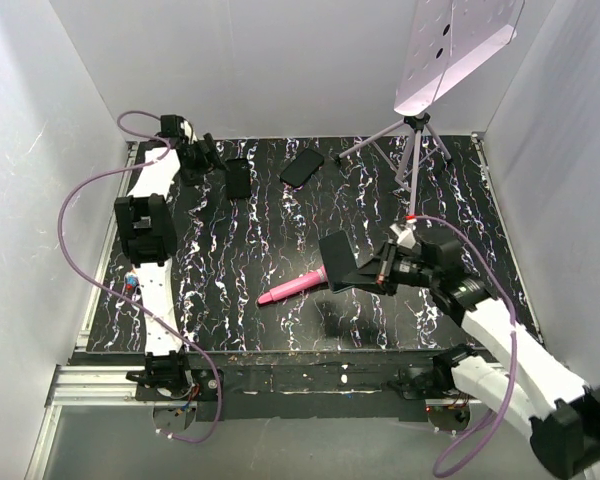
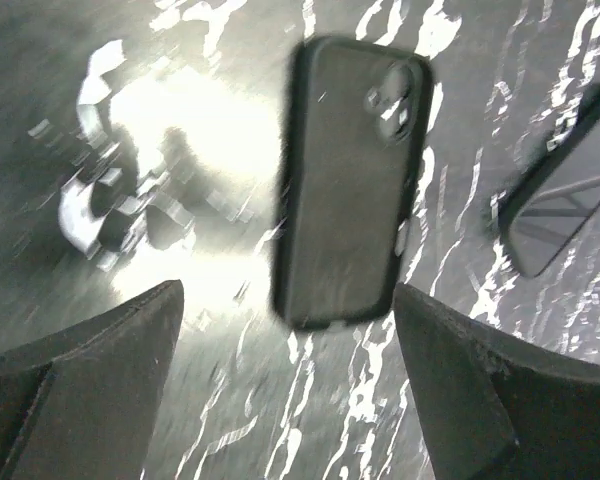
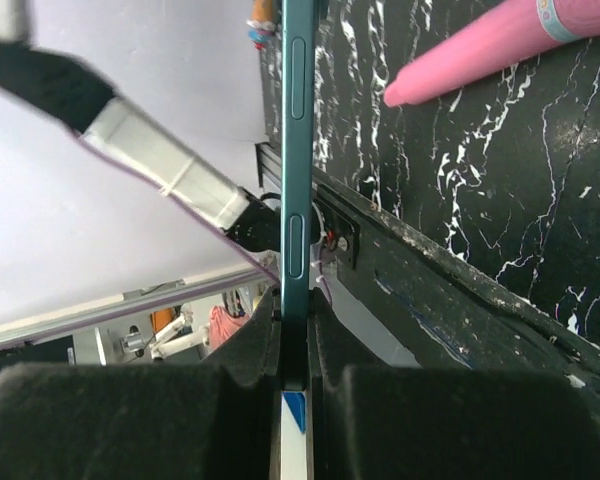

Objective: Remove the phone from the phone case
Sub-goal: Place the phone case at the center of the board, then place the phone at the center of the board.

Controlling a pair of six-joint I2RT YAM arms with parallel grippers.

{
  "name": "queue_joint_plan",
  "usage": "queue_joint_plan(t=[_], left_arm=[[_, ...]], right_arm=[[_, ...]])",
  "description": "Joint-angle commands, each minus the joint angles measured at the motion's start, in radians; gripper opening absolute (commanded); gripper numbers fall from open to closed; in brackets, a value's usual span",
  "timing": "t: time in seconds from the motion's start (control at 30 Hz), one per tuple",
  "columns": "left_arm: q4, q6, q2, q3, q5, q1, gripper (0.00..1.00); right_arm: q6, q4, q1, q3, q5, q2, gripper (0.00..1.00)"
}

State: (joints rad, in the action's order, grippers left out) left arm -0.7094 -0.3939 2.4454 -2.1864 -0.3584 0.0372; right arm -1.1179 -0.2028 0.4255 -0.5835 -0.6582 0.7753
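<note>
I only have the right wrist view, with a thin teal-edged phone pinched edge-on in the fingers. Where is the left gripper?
Observer: The left gripper is open at the table's far left, a black phone case lying open side up just ahead of it.
Operator: Is anything beside that case?
Observer: Another dark phone lies flat to its right, not touching it.
Operator: Is my phone off the table?
Observer: Yes; from above, the right gripper holds the phone in the air, its shadow on the table below.
</note>
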Motion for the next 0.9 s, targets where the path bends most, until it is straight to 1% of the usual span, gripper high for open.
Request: queue_joint_plan(t=[0.0,0.07,0.1,0.13,0.17,0.2,0.27,0.33,0.43,0.5,0.57,0.67,0.8,0.83,0.87], left_arm=[[-0.081,0.056,-0.341,0.193,0.29,-0.013,0.88],[-0.033,0.043,-0.493,0.345,0.323,-0.02,0.91],[-0.004,0.026,-0.573,0.428,0.311,-0.023,0.91],[0.031,0.011,-0.644,0.498,0.277,-0.022,0.91],[0.059,-0.005,-0.722,0.573,0.25,-0.063,0.91],[0.092,-0.014,-0.787,0.632,0.218,-0.081,0.91],[0.128,-0.023,-0.914,0.738,0.197,-0.118,0.91],[0.151,-0.002,-1.023,0.825,0.19,-0.148,0.93],[0.151,0.029,-1.112,0.895,0.191,-0.161,0.93],[0.142,0.036,-1.155,0.919,0.197,-0.161,0.93],[0.142,0.029,-1.195,0.945,0.225,-0.168,0.89],[0.163,0.029,-1.273,1.023,0.266,-0.198,0.89],[0.172,0.024,-1.344,1.083,0.26,-0.204,0.89],[0.172,0.026,-1.355,1.091,0.256,-0.206,0.89],[0.172,0.029,-1.362,1.097,0.254,-0.206,0.89]], right_arm=[[-0.066,0.296,0.146,-0.025,0.113,0.158,0.01],[-0.088,0.383,0.227,-0.062,0.167,0.278,0.01],[-0.098,0.428,0.264,-0.088,0.187,0.35,0.01],[-0.115,0.453,0.295,-0.122,0.21,0.422,0.01],[-0.129,0.492,0.327,-0.159,0.227,0.485,0.01],[-0.137,0.537,0.353,-0.195,0.247,0.574,0.01],[-0.132,0.563,0.401,-0.277,0.294,0.691,0.01],[-0.109,0.554,0.447,-0.366,0.339,0.795,0.01],[-0.102,0.497,0.499,-0.484,0.414,0.922,0.02],[-0.121,0.49,0.525,-0.524,0.468,0.987,0.07],[-0.112,0.459,0.545,-0.573,0.525,1.053,0.1],[-0.07,0.41,0.562,-0.66,0.591,1.13,0.11],[-0.06,0.373,0.562,-0.749,0.597,1.222,0.13],[-0.05,0.356,0.564,-0.772,0.594,1.236,0.15],[-0.034,0.332,0.564,-0.794,0.591,1.249,0.21]])
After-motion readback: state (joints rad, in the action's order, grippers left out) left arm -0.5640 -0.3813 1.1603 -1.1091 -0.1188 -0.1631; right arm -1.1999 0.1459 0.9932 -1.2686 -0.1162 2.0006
